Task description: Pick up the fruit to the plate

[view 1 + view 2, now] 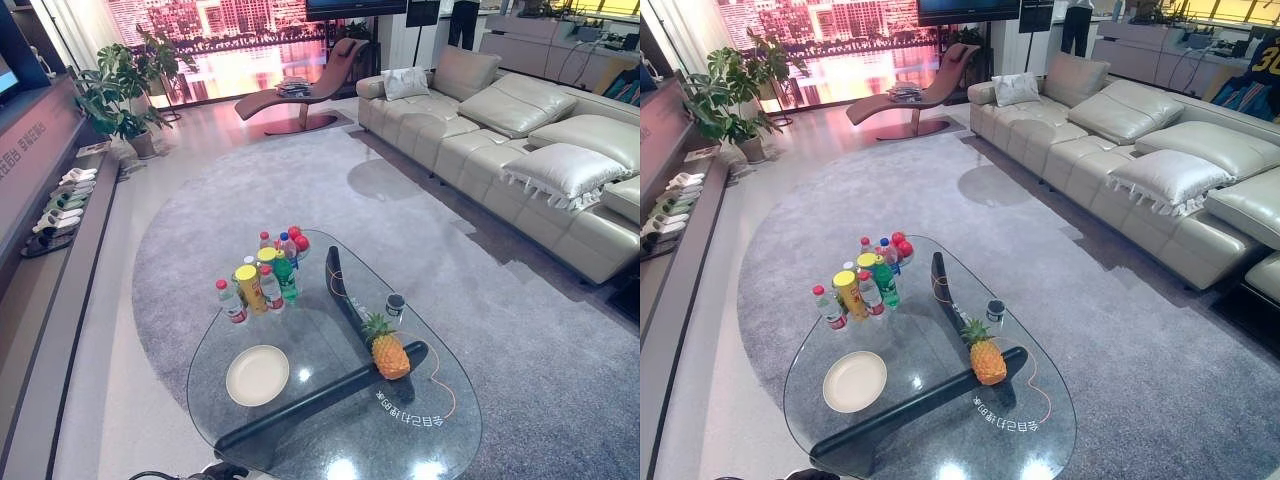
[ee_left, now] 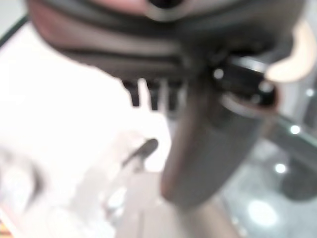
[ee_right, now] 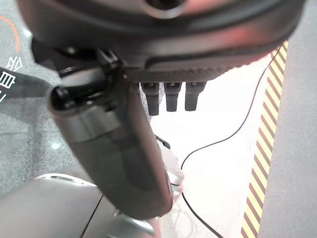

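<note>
Pineapple [image 1: 386, 350]: upright on glass coffee table [image 1: 440, 430], right of centre, free to grab
Plate [image 1: 257, 375]: white, bare, left of pineapple, apart
Bottles [image 1: 262, 270]: clustered behind plate, clear of path
Left hand [image 2: 198, 144]: fingers straight, holds nothing
Right hand [image 3: 124, 148]: fingers relaxed, holds nothing, off table
</note>
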Robot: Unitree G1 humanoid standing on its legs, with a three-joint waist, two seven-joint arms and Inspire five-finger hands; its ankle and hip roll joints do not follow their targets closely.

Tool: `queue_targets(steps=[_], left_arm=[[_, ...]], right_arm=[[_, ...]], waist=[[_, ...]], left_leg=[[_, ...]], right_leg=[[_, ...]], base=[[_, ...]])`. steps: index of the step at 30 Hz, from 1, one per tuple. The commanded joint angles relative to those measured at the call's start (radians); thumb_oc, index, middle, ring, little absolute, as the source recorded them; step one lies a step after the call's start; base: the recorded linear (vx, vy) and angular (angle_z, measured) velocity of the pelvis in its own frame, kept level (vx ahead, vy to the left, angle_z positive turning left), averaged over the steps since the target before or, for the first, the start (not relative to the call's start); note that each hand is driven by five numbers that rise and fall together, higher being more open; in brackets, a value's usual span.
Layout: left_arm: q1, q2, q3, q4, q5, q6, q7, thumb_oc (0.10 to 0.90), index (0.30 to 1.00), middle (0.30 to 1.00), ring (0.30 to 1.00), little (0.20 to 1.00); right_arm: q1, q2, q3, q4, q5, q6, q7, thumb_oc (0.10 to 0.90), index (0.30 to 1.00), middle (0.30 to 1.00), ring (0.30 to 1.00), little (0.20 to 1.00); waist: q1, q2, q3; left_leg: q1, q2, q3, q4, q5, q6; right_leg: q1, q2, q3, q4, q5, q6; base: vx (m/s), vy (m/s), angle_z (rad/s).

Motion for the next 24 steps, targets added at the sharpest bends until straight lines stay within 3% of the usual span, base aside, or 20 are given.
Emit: queue_targets(steps=[1, 24], left_arm=[[-0.061, -0.029, -0.012, 0.061, -0.025, -0.015, -0.018, 0.8, 0.9, 0.9, 0.9, 0.9], [-0.069, -0.031, -0.018, 0.066, -0.03, -0.003, -0.017, 0.8, 0.9, 0.9, 0.9, 0.9]], right_arm=[[-0.091, 0.002, -0.016, 0.068, 0.02, 0.009, -0.016, 0.8, 0.9, 0.9, 0.9, 0.9], [-0.089, 0.001, -0.021, 0.081, 0.026, 0.013, -0.025, 0.8, 0.9, 0.9, 0.9, 0.9]], waist=[[0.02, -0.021, 0.042], [0.018, -0.026, 0.043]], left_leg=[[0.026, 0.033, 0.009, 0.006, -0.032, 0.002], [0.036, 0.029, 0.001, 0.006, -0.037, 0.005]], right_leg=[[-0.004, -0.03, -0.04, 0.004, 0.084, -0.009], [0.011, -0.025, -0.031, 0.004, 0.077, -0.011]], base=[[0.0, 0.0, 0.0], [0.0, 0.0, 0.0]])
